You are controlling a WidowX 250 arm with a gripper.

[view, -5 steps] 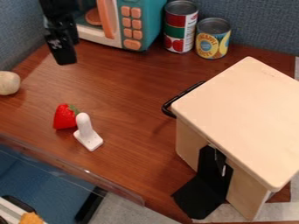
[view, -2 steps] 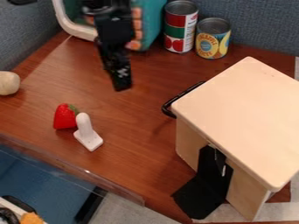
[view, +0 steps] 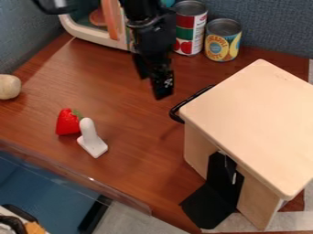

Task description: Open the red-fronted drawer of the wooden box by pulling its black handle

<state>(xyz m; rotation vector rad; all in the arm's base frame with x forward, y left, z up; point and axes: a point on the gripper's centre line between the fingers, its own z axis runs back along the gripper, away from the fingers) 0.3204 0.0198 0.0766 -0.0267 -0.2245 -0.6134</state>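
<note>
At the near side of the wooden box (view: 254,123), a black flap (view: 211,205) lay folded out against its foot, and a clear strip (view: 85,179) ran along the bench (view: 131,146) edge to the left of the box. The box stood upright, its pale lid on top and its black handle (view: 174,113) on the side toward the pincer. Left of the box, a white peg-like piece (view: 90,139) stood on its flat base, just beside a red strawberry (view: 67,123). The pincer (view: 152,87) hung over the bench to the left of the box, near the handle; whether it was open or closed could not be told. A pale round thing (view: 8,87) sat far left of the box. Beyond the box, two cans stood side by side, one red and green (view: 192,34), one yellow (view: 222,45), with a toy microwave (view: 93,36) farther left behind the arm (view: 149,34).
</note>
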